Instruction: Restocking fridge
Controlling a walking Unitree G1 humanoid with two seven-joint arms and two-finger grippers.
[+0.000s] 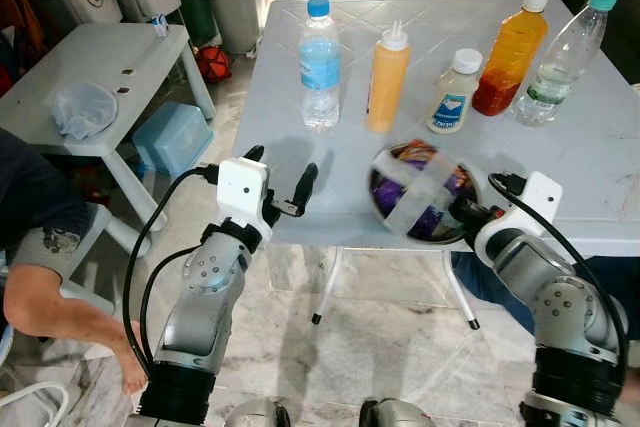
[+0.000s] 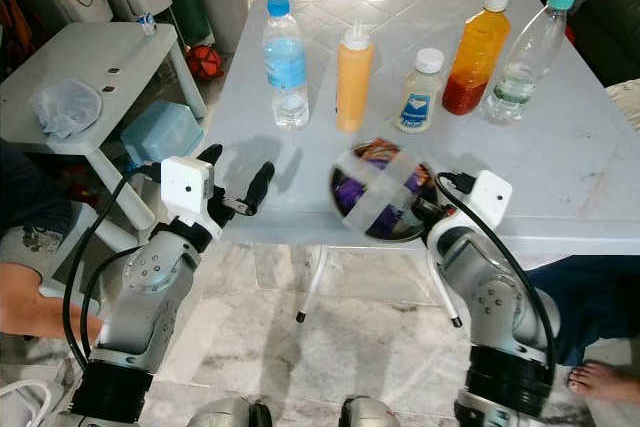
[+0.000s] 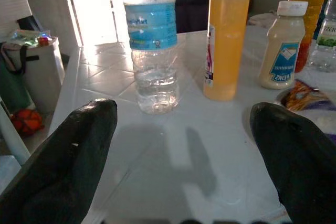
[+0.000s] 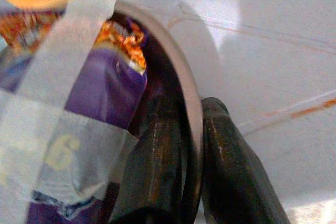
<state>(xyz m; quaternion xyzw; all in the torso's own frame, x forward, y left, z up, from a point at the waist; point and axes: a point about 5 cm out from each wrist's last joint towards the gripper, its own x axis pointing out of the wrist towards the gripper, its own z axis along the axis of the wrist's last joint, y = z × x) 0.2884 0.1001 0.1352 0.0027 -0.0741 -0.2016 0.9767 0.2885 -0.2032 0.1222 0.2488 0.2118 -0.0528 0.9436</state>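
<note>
On the white table [image 1: 560, 177] stand a water bottle [image 1: 318, 67], an orange squeeze bottle [image 1: 387, 77], a mayonnaise jar [image 1: 454, 95], an orange juice bottle [image 1: 510, 57] and a clear teal-capped bottle [image 1: 562, 57]. Near the front edge sits a metal bowl [image 4: 185, 85] of purple packets [image 1: 432, 187], crossed with tape. My right gripper [image 1: 462, 213] is shut on the bowl's rim, one finger inside and one outside. At the table's front left edge my left gripper [image 1: 282, 175] is open and holds nothing. It faces the water bottle [image 3: 152, 51].
A low white side table [image 1: 120, 57] with a crumpled plastic bag [image 1: 80, 107] stands to the left, a blue box [image 1: 172, 137] beneath it. A person's leg [image 1: 60, 307] is at the far left, a foot [image 2: 600, 382] at the lower right. Table legs [image 1: 325, 287] stand ahead.
</note>
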